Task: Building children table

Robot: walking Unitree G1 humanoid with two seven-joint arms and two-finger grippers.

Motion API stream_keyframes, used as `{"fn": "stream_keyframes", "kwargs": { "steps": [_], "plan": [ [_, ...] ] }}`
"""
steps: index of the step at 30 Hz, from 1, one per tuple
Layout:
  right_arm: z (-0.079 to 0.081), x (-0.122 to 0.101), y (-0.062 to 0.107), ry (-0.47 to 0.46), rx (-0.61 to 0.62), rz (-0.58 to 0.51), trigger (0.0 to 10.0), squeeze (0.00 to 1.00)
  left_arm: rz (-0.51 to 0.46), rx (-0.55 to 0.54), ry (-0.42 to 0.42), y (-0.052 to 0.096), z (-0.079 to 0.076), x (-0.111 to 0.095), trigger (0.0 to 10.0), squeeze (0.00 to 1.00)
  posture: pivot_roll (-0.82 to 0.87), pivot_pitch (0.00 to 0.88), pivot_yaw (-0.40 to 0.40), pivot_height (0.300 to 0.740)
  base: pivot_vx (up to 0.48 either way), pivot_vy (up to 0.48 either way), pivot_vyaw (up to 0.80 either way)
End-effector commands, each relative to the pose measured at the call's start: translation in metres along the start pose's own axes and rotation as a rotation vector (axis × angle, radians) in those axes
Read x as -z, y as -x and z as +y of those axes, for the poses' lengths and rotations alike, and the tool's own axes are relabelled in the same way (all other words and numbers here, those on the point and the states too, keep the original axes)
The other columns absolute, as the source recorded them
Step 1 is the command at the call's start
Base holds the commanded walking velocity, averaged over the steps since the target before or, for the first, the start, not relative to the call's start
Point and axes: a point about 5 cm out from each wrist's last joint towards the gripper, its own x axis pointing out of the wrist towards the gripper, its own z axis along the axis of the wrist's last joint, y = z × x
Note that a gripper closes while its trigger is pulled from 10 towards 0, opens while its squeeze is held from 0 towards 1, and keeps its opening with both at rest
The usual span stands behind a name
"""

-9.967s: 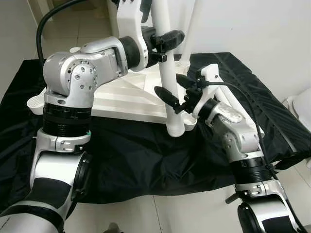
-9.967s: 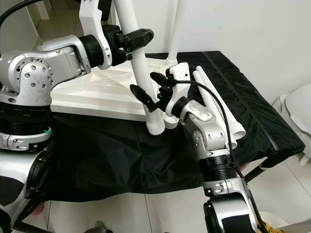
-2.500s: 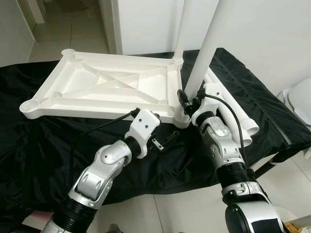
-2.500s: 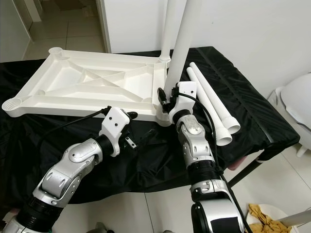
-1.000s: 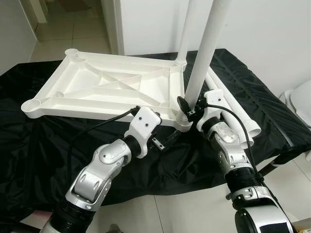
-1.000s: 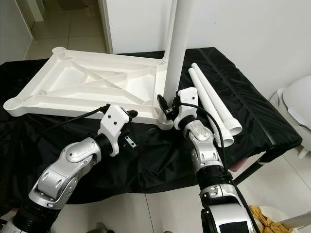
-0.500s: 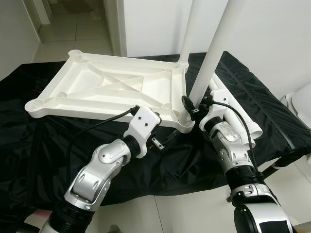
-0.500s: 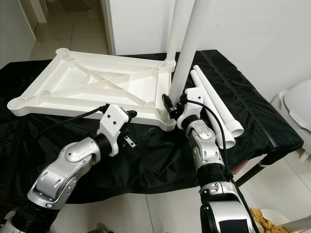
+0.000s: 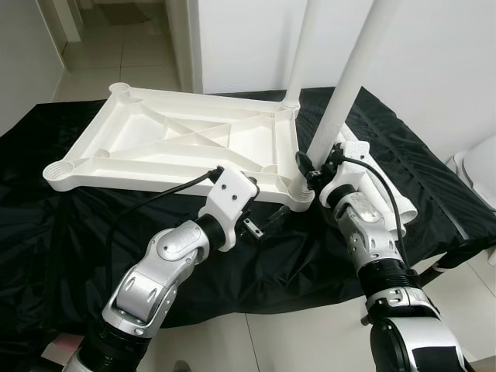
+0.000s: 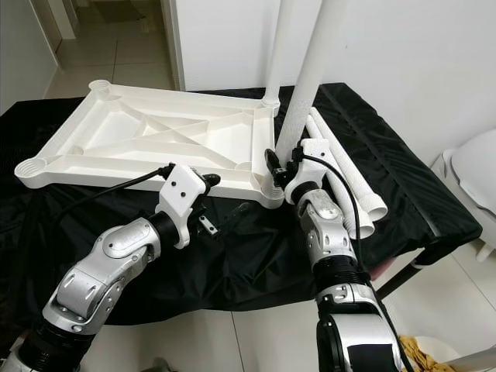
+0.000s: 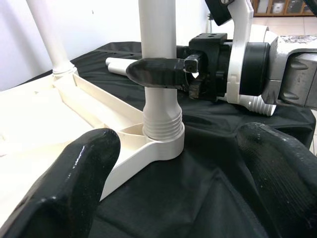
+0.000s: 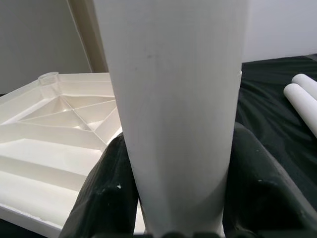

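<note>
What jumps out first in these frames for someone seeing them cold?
The upside-down white tabletop lying on a black cloth, with two white legs standing up from its right-hand corners. The right tool is clamped around the near leg just above its threaded socket, while the left tool hovers open in front of that corner. Two spare legs lie on the cloth further right.

The upturned tabletop [image 9: 178, 143] is plain white, ribbed underneath, and so are the two standing legs [image 9: 350, 85] and the loose legs [image 10: 349, 182] lying beside it. A black cloth [image 9: 70, 240] covers the table. Both arms are silver with black joints; the left pincer [image 9: 267, 225] and right pincer [image 9: 310, 172] have black fingers. The floor tiles [image 9: 139, 54] are pale beige.
</note>
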Motion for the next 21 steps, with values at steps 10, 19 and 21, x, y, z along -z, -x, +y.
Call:
{"fn": "stream_keyframes", "kwargs": {
  "steps": [10,19,21],
  "plan": [
    [-0.021,0.058,0.021,-0.222,0.210,0.250,10.0,0.00,-0.010,0.040,-0.005,0.001,-0.002,-0.006,10.0,0.00,-0.01,0.079,0.006,0.740,0.000,0.000,0.00],
    [-0.015,0.042,0.017,-0.073,0.249,0.139,10.0,0.00,-0.012,0.046,-0.003,0.001,-0.003,-0.006,10.0,0.00,-0.01,0.080,0.007,0.740,0.000,0.000,0.00],
    [-0.011,0.041,0.017,-0.052,0.247,0.126,10.0,0.00,-0.012,0.046,-0.003,0.001,-0.003,-0.007,10.0,0.00,-0.01,0.080,0.006,0.740,0.000,0.000,0.00]
  ]
}}
